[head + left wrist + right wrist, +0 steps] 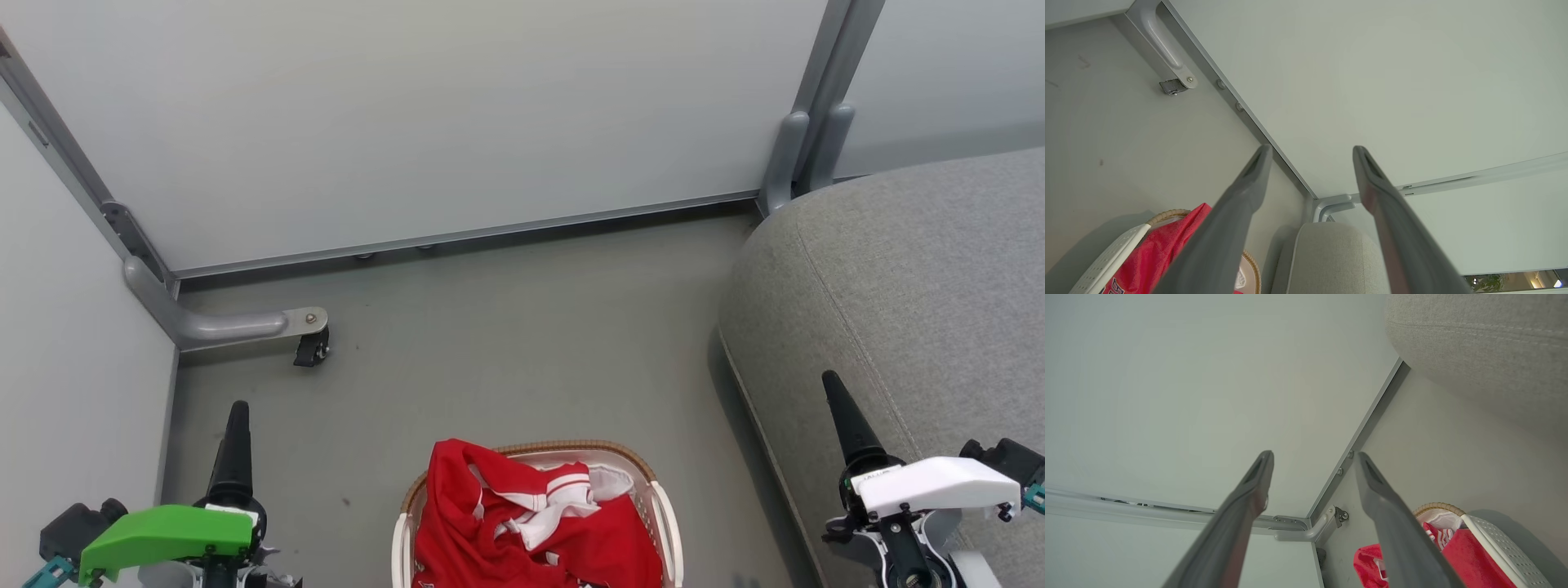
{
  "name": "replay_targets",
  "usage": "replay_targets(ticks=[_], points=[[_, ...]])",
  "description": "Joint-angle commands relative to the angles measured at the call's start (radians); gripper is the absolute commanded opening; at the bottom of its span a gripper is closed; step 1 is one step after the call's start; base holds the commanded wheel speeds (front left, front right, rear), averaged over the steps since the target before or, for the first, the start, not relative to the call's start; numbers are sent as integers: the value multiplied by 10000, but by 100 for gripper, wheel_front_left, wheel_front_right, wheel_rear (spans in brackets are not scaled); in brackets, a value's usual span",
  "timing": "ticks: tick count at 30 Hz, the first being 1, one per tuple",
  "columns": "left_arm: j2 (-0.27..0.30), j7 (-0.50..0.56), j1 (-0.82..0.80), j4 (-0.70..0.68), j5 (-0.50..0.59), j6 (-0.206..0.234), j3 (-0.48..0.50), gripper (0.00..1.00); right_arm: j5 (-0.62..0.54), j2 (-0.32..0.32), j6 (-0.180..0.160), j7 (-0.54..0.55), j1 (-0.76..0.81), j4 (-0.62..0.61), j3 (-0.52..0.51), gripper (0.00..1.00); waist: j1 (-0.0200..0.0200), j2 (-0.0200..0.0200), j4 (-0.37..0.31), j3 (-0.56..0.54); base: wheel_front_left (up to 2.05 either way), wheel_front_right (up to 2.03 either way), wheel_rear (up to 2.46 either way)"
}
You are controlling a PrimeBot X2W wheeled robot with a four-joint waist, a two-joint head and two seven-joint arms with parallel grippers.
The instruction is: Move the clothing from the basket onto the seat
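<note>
Fingers: left gripper (1311, 151) and right gripper (1314, 455) are both spread wide, holding nothing, raised either side of the basket.
Seat: one grey seat (914, 286), right of the basket; no clothing on the part in view.
Basket: one basket (665, 523), on the floor.
Clothing: one red-and-white heap of clothing (490, 531) in the basket; garment count unclear.
Progress: apparently nothing moved yet; every lift remains.

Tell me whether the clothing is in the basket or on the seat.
In the basket: the red clothing lies heaped inside it; the visible seat carries none.
</note>
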Motion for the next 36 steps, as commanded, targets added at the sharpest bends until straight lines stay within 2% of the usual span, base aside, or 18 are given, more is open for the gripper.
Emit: replay_targets(ticks=[1, 14, 36], points=[[150, -117, -11, -136, 531, -15, -38, 100, -463, -109, 1, -130, -259, -110, 97, 100, 0, -1, 2, -1, 0, 0, 0], [127, -619, 169, 112, 2962, 13, -128, 100, -2847, -198, 2, -627, -264, -6, 605, 100, 0, -1, -29, 66, 0, 0, 0], [243, -1326, 268, 354, 6089, 12, -625, 100, -5947, -43, 3, -1332, -170, 304, 571, 100, 0, -1, -134, 125, 0, 0, 0]])
